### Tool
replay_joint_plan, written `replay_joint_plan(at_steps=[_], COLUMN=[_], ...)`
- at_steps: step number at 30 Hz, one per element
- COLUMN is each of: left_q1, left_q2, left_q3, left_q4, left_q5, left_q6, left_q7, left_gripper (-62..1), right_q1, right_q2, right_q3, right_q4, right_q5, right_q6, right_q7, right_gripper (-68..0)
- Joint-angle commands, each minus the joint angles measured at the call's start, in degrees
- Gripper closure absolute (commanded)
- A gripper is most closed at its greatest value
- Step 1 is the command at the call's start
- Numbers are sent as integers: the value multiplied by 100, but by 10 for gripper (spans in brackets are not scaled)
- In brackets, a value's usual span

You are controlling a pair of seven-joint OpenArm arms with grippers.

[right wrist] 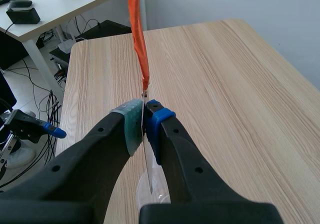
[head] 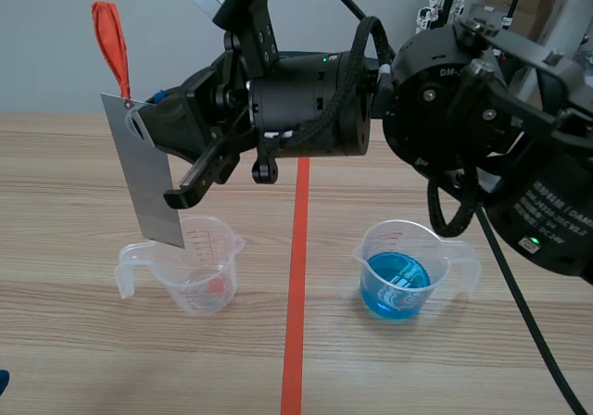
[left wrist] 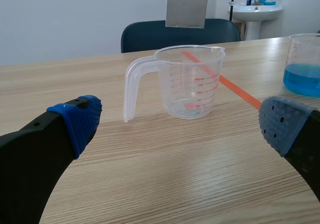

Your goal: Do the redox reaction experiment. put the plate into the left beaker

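Note:
A grey metal plate [head: 148, 174] with an orange-red strip [head: 113, 44] tied to its top hangs tilted, its lower edge just above the rim of the left beaker [head: 199, 276]. My right gripper [head: 153, 123], reaching in past the middle, is shut on the plate's top. In the right wrist view the gripper [right wrist: 144, 126] pinches the thin plate [right wrist: 148, 171] edge-on under the strip [right wrist: 137, 34]. The left beaker [left wrist: 187, 84] is clear with red markings and looks nearly empty; the plate [left wrist: 187, 4] hangs above it. My left gripper [left wrist: 180, 124] stands open, low, in front of the beaker.
A second clear beaker [head: 398, 271] holds blue liquid right of the orange-red tape line [head: 296, 276]; it also shows in the left wrist view [left wrist: 303, 66]. A dark chair [left wrist: 150, 36] stands beyond the table's far edge. A desk [right wrist: 65, 6] stands past the table's end.

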Motion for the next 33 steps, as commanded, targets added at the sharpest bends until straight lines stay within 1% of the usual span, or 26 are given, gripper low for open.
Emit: replay_joint_plan(at_steps=[1, 21, 25, 31, 33], left_q1=[44, 44, 44, 44, 44], left_q2=[-20, -20, -20, -20, -20], left_q3=[-15, -15, -15, -15, -15], left_q4=[109, 109, 109, 109, 109], left_q5=[-42, -42, -42, -42, -42], left_q6=[-9, -9, -9, -9, -9], left_q7=[-262, -262, -262, -262, -262], left_gripper=[-623, -623, -623, -623, -623], right_q1=[131, 129, 129, 127, 116], right_q2=[-48, -48, -48, -48, -48], right_q3=[52, 52, 52, 52, 52], right_q4=[31, 31, 31, 31, 31], right_q5=[68, 59, -76, -90, -160], right_q6=[0, 0, 0, -2, -2], right_q7=[111, 111, 114, 111, 114], right_gripper=[-4, -4, -4, -4, -4])
